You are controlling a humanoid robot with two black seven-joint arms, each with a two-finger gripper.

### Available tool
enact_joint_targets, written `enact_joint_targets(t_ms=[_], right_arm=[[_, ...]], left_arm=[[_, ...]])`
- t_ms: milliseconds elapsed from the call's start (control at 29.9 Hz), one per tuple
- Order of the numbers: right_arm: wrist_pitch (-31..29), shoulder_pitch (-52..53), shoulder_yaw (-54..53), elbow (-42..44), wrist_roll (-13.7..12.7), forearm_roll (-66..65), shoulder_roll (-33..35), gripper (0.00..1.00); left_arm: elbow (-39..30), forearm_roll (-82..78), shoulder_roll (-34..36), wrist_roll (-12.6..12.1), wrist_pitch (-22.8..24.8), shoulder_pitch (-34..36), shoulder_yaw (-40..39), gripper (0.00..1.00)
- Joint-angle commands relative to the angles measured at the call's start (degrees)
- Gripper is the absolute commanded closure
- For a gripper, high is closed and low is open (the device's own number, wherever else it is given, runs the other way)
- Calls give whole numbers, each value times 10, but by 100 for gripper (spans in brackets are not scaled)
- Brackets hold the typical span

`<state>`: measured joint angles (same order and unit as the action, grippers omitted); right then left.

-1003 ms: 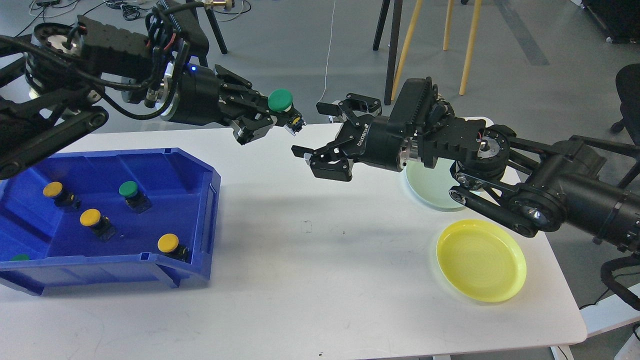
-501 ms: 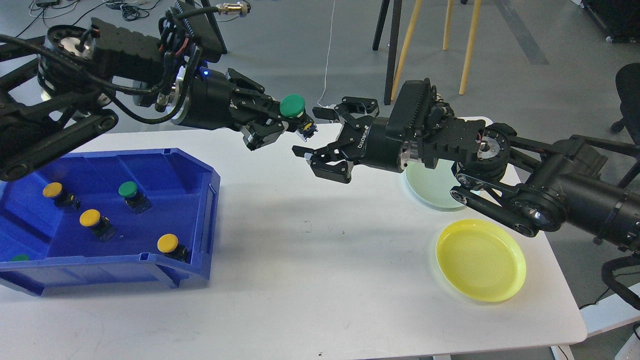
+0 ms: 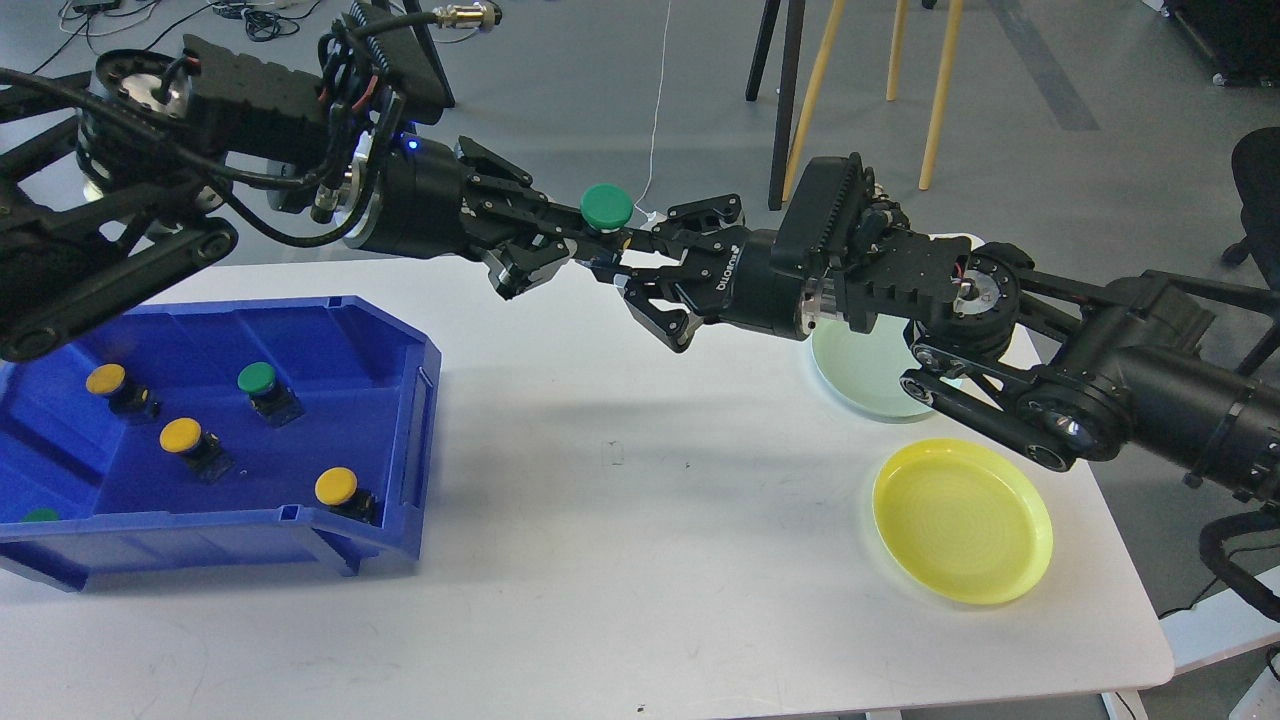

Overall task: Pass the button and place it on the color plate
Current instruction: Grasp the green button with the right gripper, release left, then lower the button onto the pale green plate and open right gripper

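A green-capped button (image 3: 607,206) is held in the air above the table's back edge by my left gripper (image 3: 583,243), which is shut on its lower body. My right gripper (image 3: 628,268) comes in from the right, its jaws open on either side of the button's lower body and close to the left fingertips; I cannot tell whether they touch it. A yellow plate (image 3: 962,520) lies at the front right of the white table. A pale green plate (image 3: 862,388) lies behind it, partly hidden under my right arm.
A blue bin (image 3: 418,395) stands at the left with three yellow-capped buttons (image 3: 336,486) and a green-capped one (image 3: 257,378); another green cap (image 3: 40,515) peeks out at its front left corner. Chair and stool legs stand behind the table.
My left gripper has carried the green button slightly to the right. My right gripper has stayed nearly in place and its jaws have narrowed around the button's lower body.
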<state>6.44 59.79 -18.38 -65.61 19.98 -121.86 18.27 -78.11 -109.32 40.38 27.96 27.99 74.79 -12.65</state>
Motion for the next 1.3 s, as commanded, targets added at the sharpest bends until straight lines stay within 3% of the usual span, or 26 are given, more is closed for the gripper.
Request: enact_joint_targets(t_ms=[0,100,167,368,434,568,602,635,936,1270], right_arm=[[0,2,-3,3,-2,0,-1,83],[0,2,-3,8,-4,0,-1,96],[0,2,-3,8,-5,0,-1,100],[1,2,-3,9,-5,0,0,100],[1,2,-3,8,-5,0,0,100],[1,2,-3,9,-5,0,0,100],[1,2,-3,9,-5,0,0,100],[0,2,-2,8,-5,0,1,100],[-5,-5,-1,14,-5,1,11,100],[-13,-62,7,115,-4,92,73,100]], left_arm=[[0,2,-4,0,0,-1,-1,78],[0,2,-5,0,0,-1,-2,78],[0,2,-5,0,0,-1,-2,78],[0,2,-5,0,0,-1,-3,77],[0,2,-5,0,0,-2,-4,73],[0,5,-6,0,0,-2,-7,31],[0,7,-7,0,0,-3,-7,7],[0,8,-7,0,0,-3,-9,1],[6,9,-6,0,0,-7,-21,0],[49,53,26,0,0,-11,-43,0]])
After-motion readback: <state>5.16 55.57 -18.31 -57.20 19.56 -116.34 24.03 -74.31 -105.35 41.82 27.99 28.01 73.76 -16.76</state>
